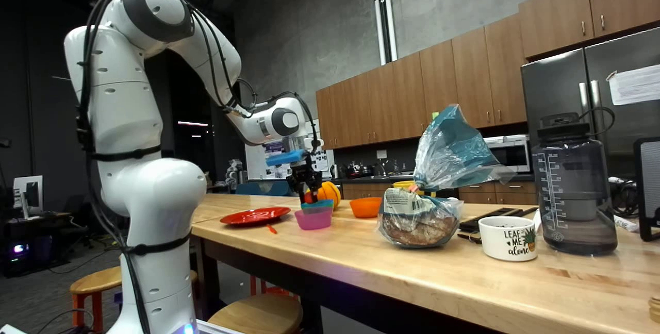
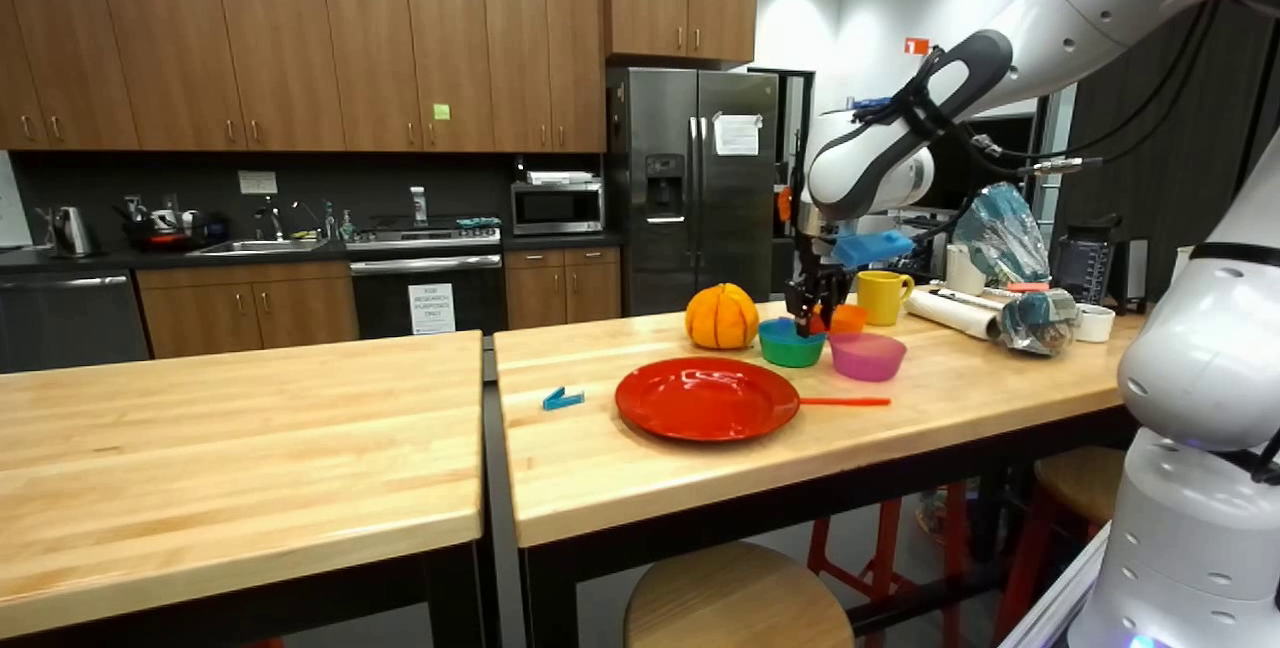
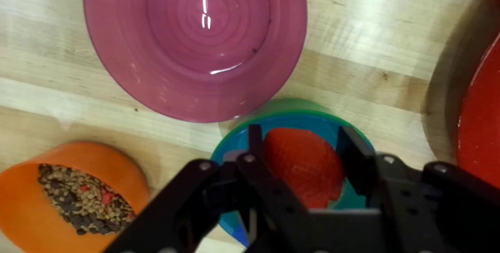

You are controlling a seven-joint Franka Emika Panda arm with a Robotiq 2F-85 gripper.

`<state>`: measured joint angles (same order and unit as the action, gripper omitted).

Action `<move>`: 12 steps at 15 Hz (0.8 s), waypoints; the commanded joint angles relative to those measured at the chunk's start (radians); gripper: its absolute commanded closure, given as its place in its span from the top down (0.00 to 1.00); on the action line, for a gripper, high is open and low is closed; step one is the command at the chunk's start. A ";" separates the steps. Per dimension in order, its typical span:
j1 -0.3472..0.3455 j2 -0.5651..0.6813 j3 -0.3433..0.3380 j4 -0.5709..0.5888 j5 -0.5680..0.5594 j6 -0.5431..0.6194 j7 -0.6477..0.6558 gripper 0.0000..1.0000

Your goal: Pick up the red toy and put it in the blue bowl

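Observation:
The red toy (image 3: 302, 163) sits between the fingers of my gripper (image 3: 300, 132) in the wrist view, with its sides against the two fingers. It also shows in an exterior view (image 1: 309, 198) at the fingertips, just above a bowl rim. The blue bowl (image 3: 324, 124) is directly below it, blue inside with a green outer edge. The bowl stands on the table in both exterior views (image 1: 318, 204) (image 2: 790, 348). My gripper (image 2: 803, 326) points down over and partly into the bowl. The toy's lower side and its left edge are hidden by the fingers.
A magenta-pink bowl (image 3: 195, 89) stands close beside the blue bowl. An orange bowl (image 3: 90, 155) holding seeds and a red plate (image 3: 482, 136) lie on either side. An orange pumpkin (image 2: 722, 316), a yellow mug (image 2: 880, 296) and a bagged loaf (image 1: 418, 220) are on the table.

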<state>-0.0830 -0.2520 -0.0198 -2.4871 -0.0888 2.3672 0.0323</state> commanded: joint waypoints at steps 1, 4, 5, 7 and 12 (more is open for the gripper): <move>0.009 0.036 0.006 0.032 -0.016 0.013 0.017 0.25; 0.007 0.041 0.006 0.039 -0.016 0.017 0.017 0.68; 0.006 0.040 0.005 0.038 -0.015 0.017 0.017 0.76; 0.005 0.036 0.001 0.036 -0.010 0.018 0.013 0.86; 0.000 0.014 -0.016 0.019 0.008 0.007 0.008 1.00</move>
<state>-0.0834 -0.2186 -0.0192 -2.4599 -0.0894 2.3823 0.0349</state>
